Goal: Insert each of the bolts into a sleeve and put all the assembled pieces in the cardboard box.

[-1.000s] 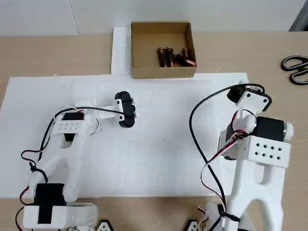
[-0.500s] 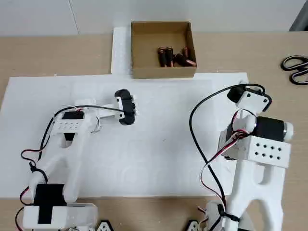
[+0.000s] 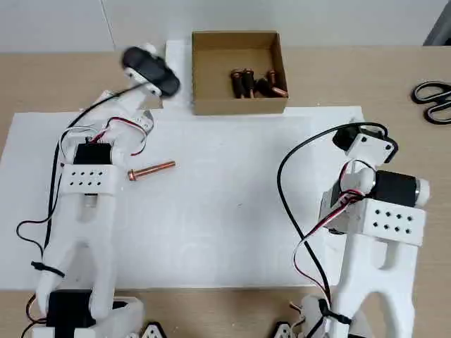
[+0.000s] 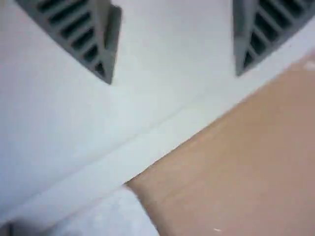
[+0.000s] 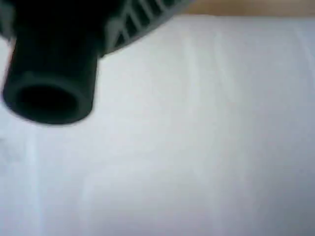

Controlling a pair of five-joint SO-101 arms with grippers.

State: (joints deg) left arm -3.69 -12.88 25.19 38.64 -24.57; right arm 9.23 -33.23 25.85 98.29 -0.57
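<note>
The left claw point(image 4: 173, 71) is open wide. Its two grey fingers point(image 4: 88, 34) stand far apart, and there is nothing between them. Under them are the white sheet point(image 4: 74, 137) and the brown table point(image 4: 246, 172). From high up, the left arm is stretched out toward the far side of the table, and its end is just beside the left wall of the cardboard box point(image 3: 199, 70). One bolt point(image 3: 151, 170) lies flat on the white sheet, near the middle part of the left arm. It is coppery, and nothing holds it. It lies well apart from the box. Inside the cardboard box there is a small heap of assembled pieces point(image 3: 257, 83), close to the front right corner. The right claw point(image 5: 54, 29) is closed on a black sleeve point(image 5: 49, 83). The sleeve is a short round tube with a hole at its end. It hangs over the white sheet, and a grey finger point(image 5: 142, 14) sits right against its side. From high up, the right arm stands at the right side of the sheet, well apart from the bolt. A pair of scissors point(image 3: 433, 102) lies on the table at the far right edge.
</note>
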